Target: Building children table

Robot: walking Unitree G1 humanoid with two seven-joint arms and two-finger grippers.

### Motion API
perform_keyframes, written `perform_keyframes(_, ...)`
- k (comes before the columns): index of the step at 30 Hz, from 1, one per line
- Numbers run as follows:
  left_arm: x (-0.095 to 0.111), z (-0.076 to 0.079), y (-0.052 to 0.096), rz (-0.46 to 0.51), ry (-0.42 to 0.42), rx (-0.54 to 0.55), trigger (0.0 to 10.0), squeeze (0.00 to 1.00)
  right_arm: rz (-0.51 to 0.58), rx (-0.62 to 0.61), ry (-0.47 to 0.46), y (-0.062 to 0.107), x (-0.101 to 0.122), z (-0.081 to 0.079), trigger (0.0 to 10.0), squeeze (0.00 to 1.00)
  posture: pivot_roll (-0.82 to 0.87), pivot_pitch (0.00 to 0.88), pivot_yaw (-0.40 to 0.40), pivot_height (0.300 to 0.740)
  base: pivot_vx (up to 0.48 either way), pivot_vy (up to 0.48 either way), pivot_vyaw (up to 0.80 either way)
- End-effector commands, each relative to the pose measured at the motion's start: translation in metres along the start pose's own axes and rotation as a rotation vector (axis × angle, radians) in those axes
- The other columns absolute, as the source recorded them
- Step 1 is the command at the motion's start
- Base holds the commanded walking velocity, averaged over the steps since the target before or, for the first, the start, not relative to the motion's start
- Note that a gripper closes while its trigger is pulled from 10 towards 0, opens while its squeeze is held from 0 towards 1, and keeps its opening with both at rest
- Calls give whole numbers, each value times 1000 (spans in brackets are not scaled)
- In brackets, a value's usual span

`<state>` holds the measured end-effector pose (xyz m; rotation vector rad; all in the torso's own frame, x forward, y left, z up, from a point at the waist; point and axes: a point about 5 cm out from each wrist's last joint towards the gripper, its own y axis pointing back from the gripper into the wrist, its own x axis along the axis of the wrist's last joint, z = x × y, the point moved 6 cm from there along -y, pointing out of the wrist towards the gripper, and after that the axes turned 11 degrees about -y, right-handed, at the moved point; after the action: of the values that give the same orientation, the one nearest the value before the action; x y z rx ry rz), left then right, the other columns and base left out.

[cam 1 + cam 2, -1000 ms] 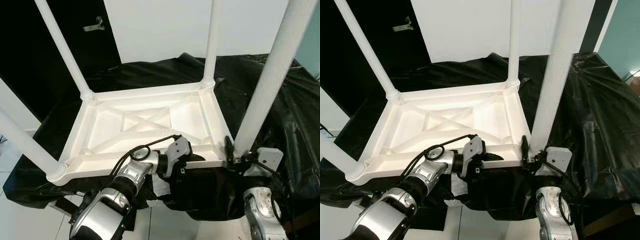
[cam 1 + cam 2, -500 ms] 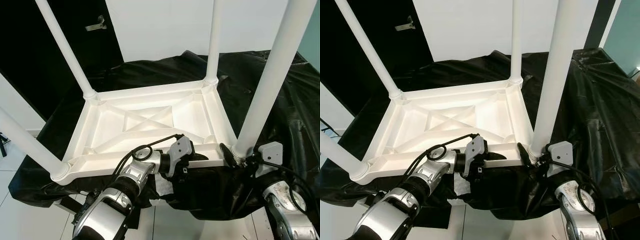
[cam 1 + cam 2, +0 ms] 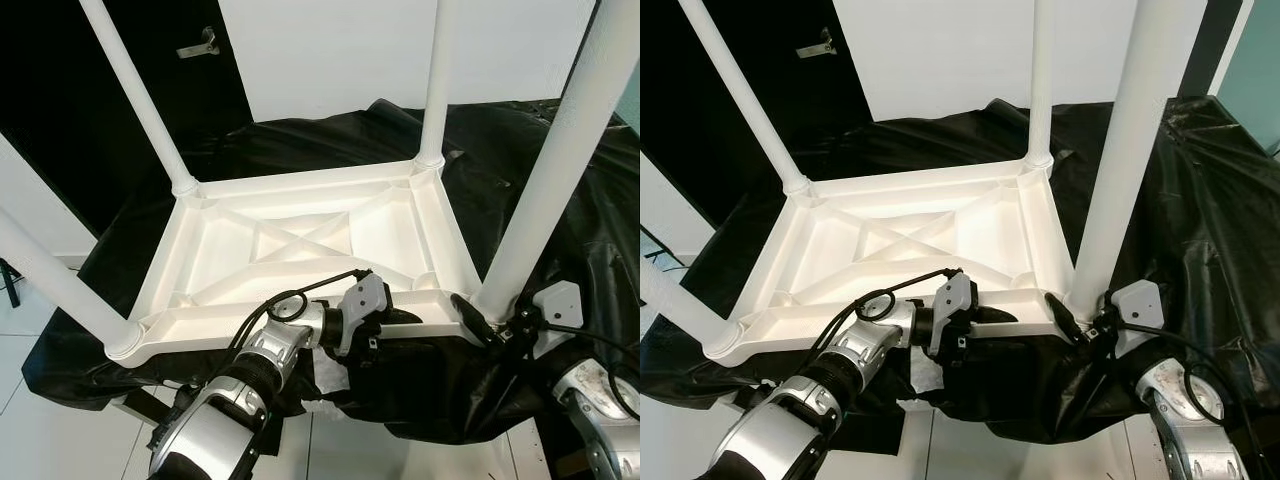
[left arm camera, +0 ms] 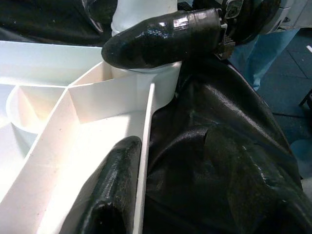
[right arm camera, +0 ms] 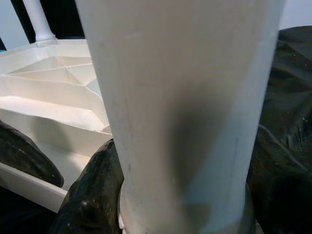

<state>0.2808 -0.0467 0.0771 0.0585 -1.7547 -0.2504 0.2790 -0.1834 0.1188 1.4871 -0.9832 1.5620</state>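
Right claw (image 3: 1078,322): clenched around the foot of the near right leg (image 3: 1127,150), one black finger (image 5: 92,195) on each side of the white tube, right where it meets the corner socket.
Left claw (image 3: 990,322): open astride the near rim of the table (image 3: 910,240), close to that same corner; one finger (image 4: 114,192) lies inside the frame against the rim wall, the other below the edge cannot be made out.
Table: white plastic, upside down, underside facing up; a shallow rectangular tray shape with raised edges, crossed stiffening ribs in the middle and a round socket at each corner.
Legs: four plain white tubes, all seated in their sockets and rising upward; the far left leg (image 3: 740,95) and near left leg (image 3: 675,300) lean outward, the far right leg (image 3: 1042,80) stands nearly straight.
Sheet (image 3: 1200,200): black, glossy, crumpled; it covers the tabletop under the table and hangs over the near edge.
Behind: a white wall (image 3: 940,50) and a dark door with a metal handle (image 3: 816,44).
Floor (image 3: 60,440): pale tiles at the lower left.
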Motion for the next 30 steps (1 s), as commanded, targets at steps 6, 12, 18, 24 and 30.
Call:
perform_keyframes(6, -20, 16, -2, -63, 59, -48, 10000, 0, 49, -348, -72, 0, -25, -10, 0, 0, -188, 0, 82, 740, 0, 0, 0)
perform_keyframes(12, -22, 16, 1, -69, 60, -44, 10000, 0, 75, -484, -123, -1, -29, -14, 0, 0, -176, 0, 83, 740, 0, 0, 0)
perform_keyframes(18, -25, 17, 3, -80, 61, -49, 10000, 0, 66, -431, -109, -5, -30, -23, 6706, 0, -176, 0, 86, 740, 0, 0, 0)
perform_keyframes(24, -21, 20, 3, -50, 78, -79, 0, 0, 73, -408, -33, -8, -25, -24, 10000, 0, -185, 0, 86, 740, 0, 0, 0)
perform_keyframes(30, -20, 18, 0, -53, 66, -62, 0, 0, 75, -403, 31, 1, -18, -12, 10000, 0, -197, 0, 84, 740, 0, 0, 0)
